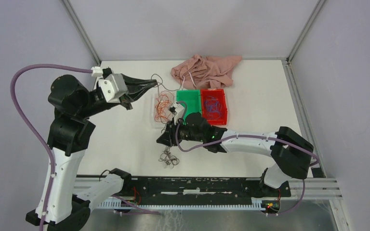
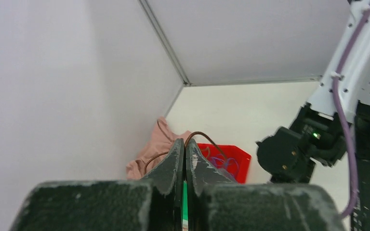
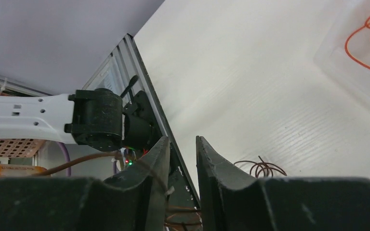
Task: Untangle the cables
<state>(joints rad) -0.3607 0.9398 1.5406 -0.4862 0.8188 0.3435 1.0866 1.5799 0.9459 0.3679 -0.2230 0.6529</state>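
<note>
Nearest the arm bases, a small dark coil of cables (image 1: 168, 158) lies loose on the white table (image 1: 125, 144). Just beyond it the right gripper (image 3: 181, 140) hangs low, jaws narrowly apart. Thin brown strands (image 3: 183, 211) cross the gap deep down; whether they are pinched is unclear. Farther on, orange cables (image 1: 162, 107) curl in a clear tray (image 1: 153, 115). Beside it stand a green bin (image 1: 189, 98), its near end hidden by the right arm, and a red bin (image 1: 226, 108) holding blue-purple strands (image 1: 213, 105). The left gripper (image 2: 184, 142) is clamped on one brown wire (image 2: 200, 134). Crumpled pink cloth (image 1: 206, 70) lies farthest.
</note>
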